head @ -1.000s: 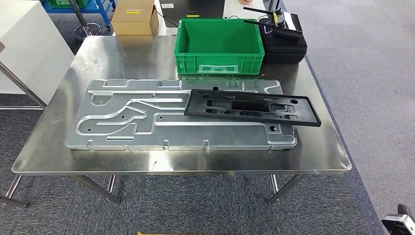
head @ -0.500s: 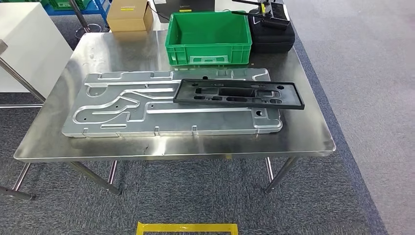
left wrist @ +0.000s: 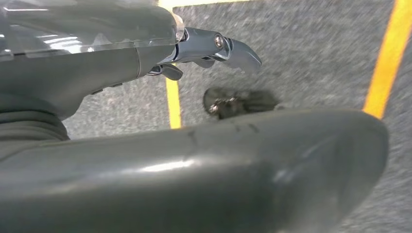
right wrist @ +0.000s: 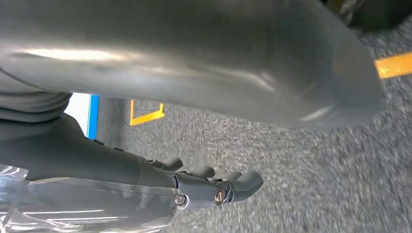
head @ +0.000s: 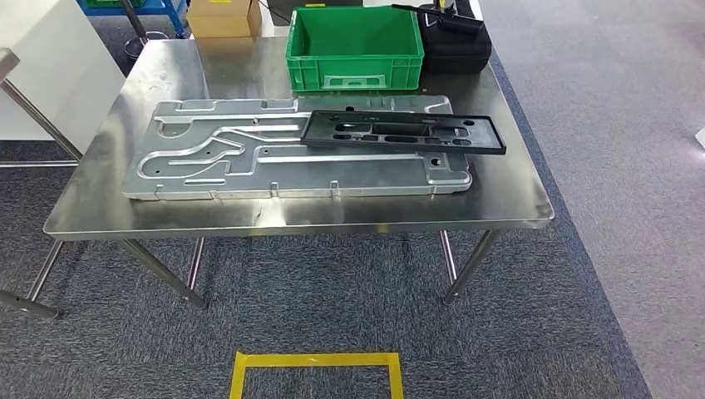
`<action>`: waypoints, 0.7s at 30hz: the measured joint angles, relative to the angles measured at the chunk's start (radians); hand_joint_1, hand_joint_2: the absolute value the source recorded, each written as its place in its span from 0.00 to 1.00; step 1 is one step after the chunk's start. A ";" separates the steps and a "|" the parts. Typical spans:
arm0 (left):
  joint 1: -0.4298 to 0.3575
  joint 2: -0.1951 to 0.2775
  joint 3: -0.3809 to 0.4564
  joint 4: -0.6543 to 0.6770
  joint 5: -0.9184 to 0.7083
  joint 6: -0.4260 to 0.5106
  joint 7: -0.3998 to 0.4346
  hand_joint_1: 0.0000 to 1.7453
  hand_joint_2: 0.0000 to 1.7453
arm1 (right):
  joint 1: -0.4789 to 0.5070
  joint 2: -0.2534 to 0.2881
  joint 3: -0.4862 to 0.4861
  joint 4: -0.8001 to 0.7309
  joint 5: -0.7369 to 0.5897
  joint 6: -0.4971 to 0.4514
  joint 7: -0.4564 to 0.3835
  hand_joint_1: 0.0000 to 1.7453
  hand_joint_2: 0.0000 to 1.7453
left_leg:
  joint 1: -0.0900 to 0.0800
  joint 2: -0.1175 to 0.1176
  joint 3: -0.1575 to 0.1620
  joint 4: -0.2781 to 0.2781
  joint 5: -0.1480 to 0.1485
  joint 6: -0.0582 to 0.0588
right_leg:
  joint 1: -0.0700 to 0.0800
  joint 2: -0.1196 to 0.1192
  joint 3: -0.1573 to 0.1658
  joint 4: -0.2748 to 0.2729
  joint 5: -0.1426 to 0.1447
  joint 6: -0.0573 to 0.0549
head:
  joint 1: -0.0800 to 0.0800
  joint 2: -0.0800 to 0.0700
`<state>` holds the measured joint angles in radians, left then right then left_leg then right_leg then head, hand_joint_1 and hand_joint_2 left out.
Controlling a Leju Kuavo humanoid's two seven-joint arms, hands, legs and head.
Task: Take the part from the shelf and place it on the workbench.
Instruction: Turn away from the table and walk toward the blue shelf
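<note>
The black plastic frame (head: 403, 133) lies flat on the large aluminium plate (head: 291, 158) on the steel counter (head: 507, 208), just near of the green crate (head: 353, 48). It looks light and stiff — best gripped by its long edges. The left hand (left wrist: 214, 48) and right hand (right wrist: 214, 187) hang over carpet, fingers loosely apart — holding nothing.

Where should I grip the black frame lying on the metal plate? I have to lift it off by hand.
Grip the black frame at its right end, coming from the table's right side. That end juts past the metal plate's edge, so fingers can probably slip under it; elsewhere it lies flat on the plate.
</note>
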<state>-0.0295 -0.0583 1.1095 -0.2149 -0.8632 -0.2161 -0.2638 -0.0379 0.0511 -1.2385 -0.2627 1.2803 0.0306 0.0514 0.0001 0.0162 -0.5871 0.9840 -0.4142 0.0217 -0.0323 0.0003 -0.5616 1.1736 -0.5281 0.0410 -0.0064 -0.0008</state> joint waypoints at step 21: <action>-0.025 -0.014 -0.048 0.003 -0.047 0.029 0.029 0.00 0.00 | -0.032 0.018 -0.019 0.052 -0.003 0.097 -0.004 0.00 0.00 | -0.012 -0.006 0.196 -0.050 -0.131 0.009 | 0.021 -0.013 -0.081 -0.164 0.152 -0.033 | -0.006 0.000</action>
<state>-0.0546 -0.0719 1.0616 -0.2117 -0.9106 -0.1868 -0.2349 -0.0704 0.0689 -1.2571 -0.2111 1.2771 0.1276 0.0479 -0.0120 0.0101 -0.3914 0.9335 -0.5457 0.0305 -0.0117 -0.0129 -0.6429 1.0098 -0.3758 0.0084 -0.0128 -0.0008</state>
